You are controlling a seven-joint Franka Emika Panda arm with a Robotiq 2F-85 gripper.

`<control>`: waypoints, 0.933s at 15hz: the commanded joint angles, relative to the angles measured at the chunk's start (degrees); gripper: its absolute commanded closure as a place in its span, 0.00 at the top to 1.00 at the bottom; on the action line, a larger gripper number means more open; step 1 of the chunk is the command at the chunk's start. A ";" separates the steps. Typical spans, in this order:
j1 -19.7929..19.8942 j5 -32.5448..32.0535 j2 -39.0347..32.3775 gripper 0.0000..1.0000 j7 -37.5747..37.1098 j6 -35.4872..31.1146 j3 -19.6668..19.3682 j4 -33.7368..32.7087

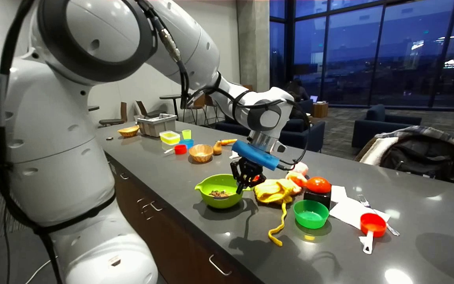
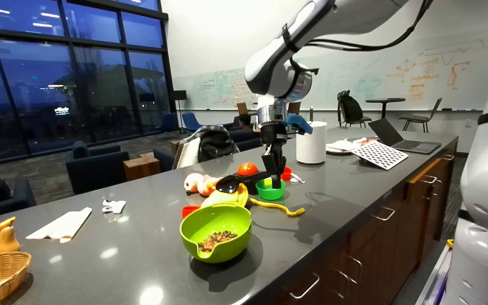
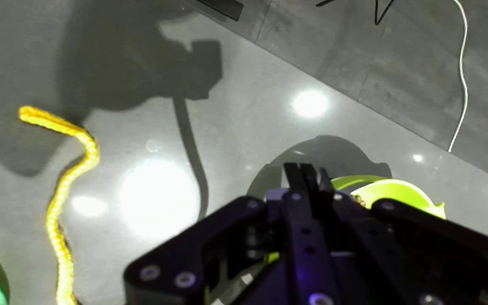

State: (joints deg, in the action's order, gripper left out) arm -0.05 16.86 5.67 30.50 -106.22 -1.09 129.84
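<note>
My gripper (image 1: pixel 241 188) hangs above the counter beside a lime-green bowl (image 1: pixel 218 197) that contains brown bits. In an exterior view the gripper (image 2: pixel 276 183) lines up with a green cup, and a black spoon (image 2: pixel 228 184) reaches from it out over a yellow cloth (image 1: pixel 270 191). The jaws look shut on the spoon's thin handle; a dark strip shows between the fingertips in the wrist view, where the gripper (image 3: pixel 306 168) covers part of the bowl (image 3: pixel 396 192). The cloth's yellow cord (image 3: pixel 64 258) lies on the counter. The spoon's head is hidden in the wrist view.
Close by are a green cup (image 1: pixel 311 219), a red ball (image 1: pixel 318 184) on a black box and a pink toy (image 2: pixel 193 183). Farther along stand a red measuring cup (image 1: pixel 373 224), a wooden bowl (image 1: pixel 201 153) and a white cylinder (image 2: pixel 311 144). The counter edge runs on the arm's side.
</note>
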 commanded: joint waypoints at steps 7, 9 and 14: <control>2.38 5.97 1.99 0.01 1.52 -4.55 -5.16 9.44; 2.75 7.08 1.41 0.01 2.12 -5.09 -5.88 10.88; 3.57 9.94 -0.90 0.01 4.48 -5.35 -7.09 12.74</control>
State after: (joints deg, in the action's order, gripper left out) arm 2.67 24.22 5.66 32.28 -110.70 -7.72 141.33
